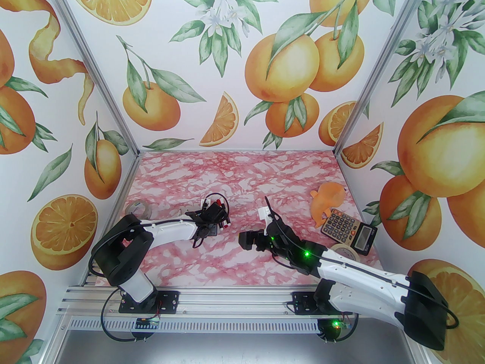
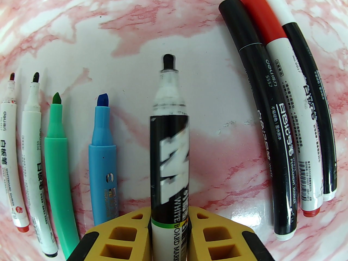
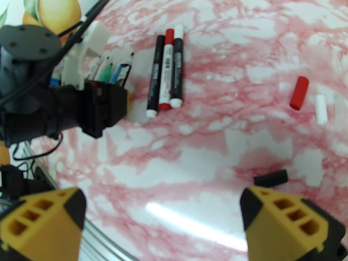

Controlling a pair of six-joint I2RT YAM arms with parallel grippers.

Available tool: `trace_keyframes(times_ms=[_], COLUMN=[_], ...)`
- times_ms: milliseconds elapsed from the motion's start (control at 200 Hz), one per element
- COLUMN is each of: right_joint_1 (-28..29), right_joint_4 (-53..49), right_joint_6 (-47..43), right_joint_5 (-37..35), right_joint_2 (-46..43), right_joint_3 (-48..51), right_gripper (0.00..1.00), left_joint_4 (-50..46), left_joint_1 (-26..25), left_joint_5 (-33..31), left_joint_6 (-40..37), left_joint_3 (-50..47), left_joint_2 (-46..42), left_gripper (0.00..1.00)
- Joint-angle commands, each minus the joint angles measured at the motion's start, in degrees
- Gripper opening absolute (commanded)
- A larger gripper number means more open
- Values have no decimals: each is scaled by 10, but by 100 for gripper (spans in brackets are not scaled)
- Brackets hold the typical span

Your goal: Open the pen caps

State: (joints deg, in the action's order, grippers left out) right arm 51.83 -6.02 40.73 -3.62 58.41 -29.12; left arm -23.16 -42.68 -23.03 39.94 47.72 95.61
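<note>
Left arm (image 1: 170,229): stretching forward and inward, elbow bending low.
Left pincer (image 2: 170,221): gripping a pen (image 2: 170,145) between yellow fingers (image 2: 122,232), its tip pointing straight ahead of the pincer.
Right arm (image 1: 356,275): reaching leftward, toward the left pincer.
Right pincer (image 3: 163,200): hovering low, holding its fingers wide apart.

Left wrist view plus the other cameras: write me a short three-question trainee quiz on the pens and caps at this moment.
1. True or false: the black marker clamped in the left gripper has its cap on.
2. In the left wrist view, how many capped pens lie to that marker's right? A) one B) three C) five
3. Short answer: in the right wrist view, what colour is the loose cap lying closest to the right gripper, whose jaws stand wide apart?

Key: 1 false, its tip is bare; 2 B; 3 black.
</note>
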Motion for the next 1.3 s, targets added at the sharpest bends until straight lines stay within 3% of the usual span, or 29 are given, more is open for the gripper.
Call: trace_keyframes(times_ms=[0,315,575,801,1031,1296], right_joint_1=[5,4,4,3,-16,-35], right_joint_4=[-12,-16,-111,-148,-117,-118], right_joint_6=[10,18,106,160,185,178], right_joint_5=[-21,-29,-135,-163,-128,-130], right_joint_2=[-4,-3,-6,21,74,127], right_joint_3=[-7,-4,-11,-21,-24,-41], right_gripper=[99,99,90,74,64,54], left_joint_4=[-32,-48,-74,-8,125,145], left_joint_1=[-1,-14,-39,-39,-23,-20], left_joint_5=[-16,-18,-14,64,200,243], left_joint_6=[-3,3,4,-32,-78,-90], left_joint_3=[-2,0,15,-29,-113,-124], left_joint_2=[-9,-43,-116,-214,-316,-324], left_gripper=[25,29,29,28,29,30])
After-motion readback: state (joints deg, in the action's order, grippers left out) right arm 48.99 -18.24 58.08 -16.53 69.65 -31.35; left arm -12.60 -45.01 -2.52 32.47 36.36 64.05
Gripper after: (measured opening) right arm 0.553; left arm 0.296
